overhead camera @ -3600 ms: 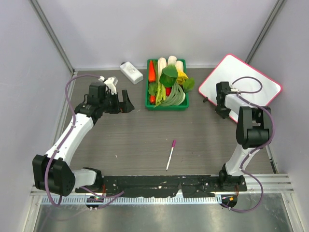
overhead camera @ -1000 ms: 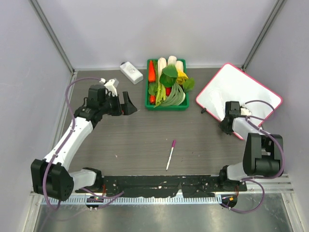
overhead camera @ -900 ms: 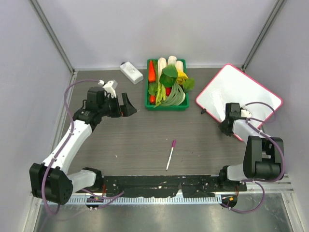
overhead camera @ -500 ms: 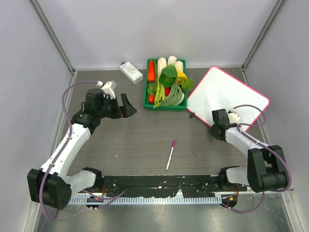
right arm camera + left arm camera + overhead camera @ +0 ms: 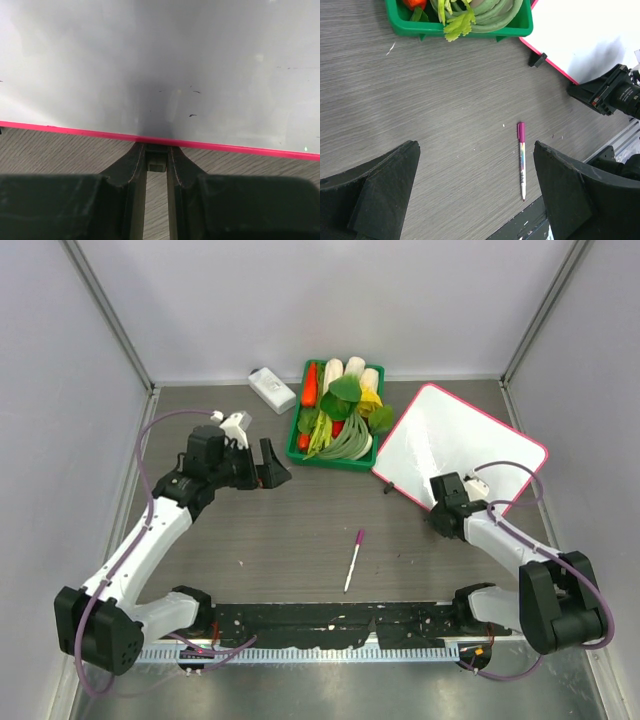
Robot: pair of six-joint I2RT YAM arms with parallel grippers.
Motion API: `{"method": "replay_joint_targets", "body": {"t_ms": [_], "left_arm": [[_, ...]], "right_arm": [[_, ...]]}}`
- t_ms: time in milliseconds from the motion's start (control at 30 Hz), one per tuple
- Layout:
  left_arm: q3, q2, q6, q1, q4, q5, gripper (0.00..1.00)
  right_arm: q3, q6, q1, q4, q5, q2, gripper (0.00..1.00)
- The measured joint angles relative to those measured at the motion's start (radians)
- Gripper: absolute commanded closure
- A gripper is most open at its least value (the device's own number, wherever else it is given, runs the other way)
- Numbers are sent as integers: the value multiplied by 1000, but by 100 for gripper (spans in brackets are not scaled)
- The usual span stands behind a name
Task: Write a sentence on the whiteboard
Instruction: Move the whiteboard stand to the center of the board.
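From above, the whiteboard (image 5: 465,445) lies turned like a diamond on the right half of the table (image 5: 280,540). Its face is white, its corners rounded, with a thin pink-red rim all round. Its far-left edge sits hard by the green basket (image 5: 300,440) of vegetables, seemingly touching. The right gripper (image 5: 437,515) has its fingers pressed onto the board's near edge. The left gripper (image 5: 275,468) hangs over the table left of the basket, fingers spread wide. A marker (image 5: 354,560) lies alone on the table between the arms, and a small white block (image 5: 272,390) sits at the back.

The left wrist camera looks down between its two wide-apart fingers (image 5: 385,185) at the marker (image 5: 521,160), which has a magenta cap. The basket (image 5: 465,27) and a corner of the whiteboard (image 5: 590,35) fill the top. A small black piece (image 5: 538,60) sits at the board's rim.

From the right wrist, the whiteboard (image 5: 160,60) fills the upper view, pale and shadowed, marked by a few tiny dark specks. The fingers (image 5: 132,170) stand nearly together, pinching the pink rim (image 5: 75,129).
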Motion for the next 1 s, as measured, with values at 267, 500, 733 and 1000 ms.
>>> {"method": "replay_joint_targets", "body": {"t_ms": [267,500,733,1000], "left_arm": [[0,24,1,-32,-14,-24,0],[1,28,1,-36,-23,-34,0],[6,42,0,-61,-23,-39,0],[17,71,-7,-127,-22,-60,0]], "right_arm": [[41,6,72,-27,42,56,99],[38,27,141,-71,20,29,98],[20,46,195,-93,17,-5,98],[19,84,336,-128,47,-11,99]]}}
